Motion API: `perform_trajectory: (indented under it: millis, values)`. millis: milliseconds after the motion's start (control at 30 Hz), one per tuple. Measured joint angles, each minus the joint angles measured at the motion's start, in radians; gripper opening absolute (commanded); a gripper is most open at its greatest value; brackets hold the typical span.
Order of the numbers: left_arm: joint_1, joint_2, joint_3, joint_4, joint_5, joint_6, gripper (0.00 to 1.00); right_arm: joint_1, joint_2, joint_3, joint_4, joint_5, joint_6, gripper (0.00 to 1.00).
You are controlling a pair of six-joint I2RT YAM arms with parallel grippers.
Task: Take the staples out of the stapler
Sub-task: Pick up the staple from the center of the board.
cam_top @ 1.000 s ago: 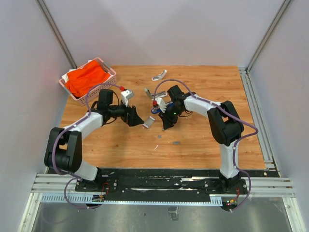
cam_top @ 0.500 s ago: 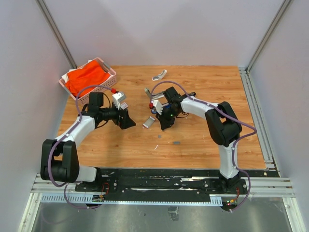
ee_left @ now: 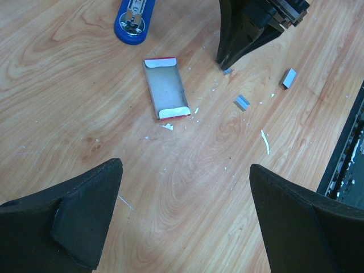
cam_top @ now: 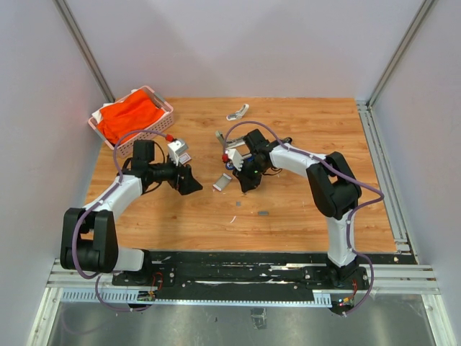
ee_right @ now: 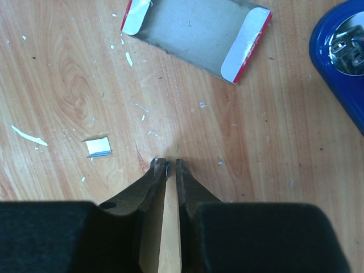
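Note:
The blue stapler [ee_left: 135,20] lies on the wooden table; its end shows in the right wrist view [ee_right: 341,48]. Short silver staple strips [ee_left: 242,102] lie loose on the wood, one beside my right fingers [ee_right: 98,147]. My right gripper [ee_right: 169,164] is tip-down on the table below the stapler [cam_top: 230,165]. Its jaws are almost together, with a tiny staple piece [ee_right: 167,168] at the tips. It also shows in the top view [cam_top: 243,186]. My left gripper [ee_left: 185,187] is wide open and empty above bare wood, left of the stapler [cam_top: 194,184].
A small flat open box with red edges [ee_left: 166,89] lies between the grippers, also in the right wrist view [ee_right: 196,31]. A pink basket [cam_top: 167,108] with orange cloth stands at the back left. A white-grey object [cam_top: 238,112] lies at the back centre. Paper scraps dot the wood.
My left arm has drawn back to the left, away from the box and stapler. My right gripper has shifted slightly left and stays tip-down on the table.

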Motion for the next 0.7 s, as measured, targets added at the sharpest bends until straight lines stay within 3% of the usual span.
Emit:
perform_trajectory:
  millis: [233,700]
  values:
    - [0.0,0.0,-0.007,0.007,0.0,-0.002,0.98,0.002,-0.002,0.0,0.002,0.019,-0.016,0.01]
    - [0.011,-0.002,-0.008,0.025,-0.004,-0.012,0.98,0.023,-0.011,0.061,-0.015,0.116,0.054,0.0]
